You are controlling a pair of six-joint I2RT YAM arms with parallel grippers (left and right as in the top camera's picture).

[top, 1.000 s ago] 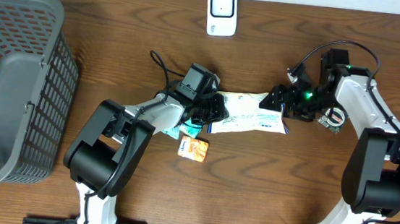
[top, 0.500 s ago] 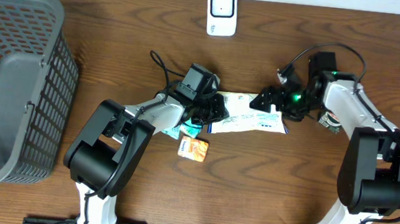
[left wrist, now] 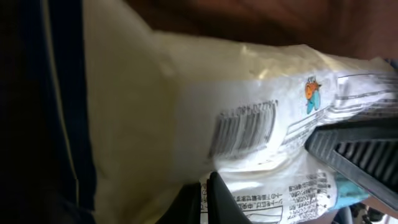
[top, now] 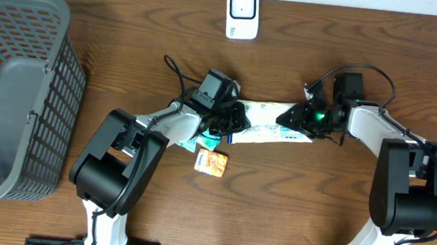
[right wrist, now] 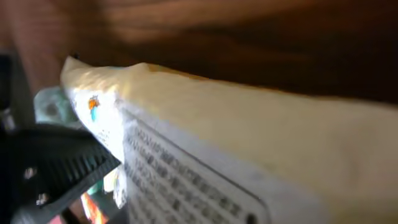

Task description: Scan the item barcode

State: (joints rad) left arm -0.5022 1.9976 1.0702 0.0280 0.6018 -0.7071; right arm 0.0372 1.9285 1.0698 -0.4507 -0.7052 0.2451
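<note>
The item is a white printed packet (top: 270, 124) lying across the middle of the table, held at both ends. My left gripper (top: 230, 122) is shut on its left end; in the left wrist view its fingertips (left wrist: 209, 194) pinch the packet's edge just below the barcode (left wrist: 244, 130). My right gripper (top: 297, 117) is closed on the right end, and one of its ribbed fingers (left wrist: 360, 155) lies on the packet's face. The packet (right wrist: 249, 143) fills much of the right wrist view, and one of my right fingers shows there. The white scanner (top: 242, 12) stands at the table's far edge.
A grey mesh basket (top: 15, 89) takes up the left side. An orange sachet (top: 212, 162) and a teal packet (top: 201, 142) lie just in front of my left gripper. A black cable (top: 174, 69) loops behind the left arm.
My right gripper has moved left onto the packet's right end and its jaws have narrowed round it. The left gripper and the packet have stayed put.
</note>
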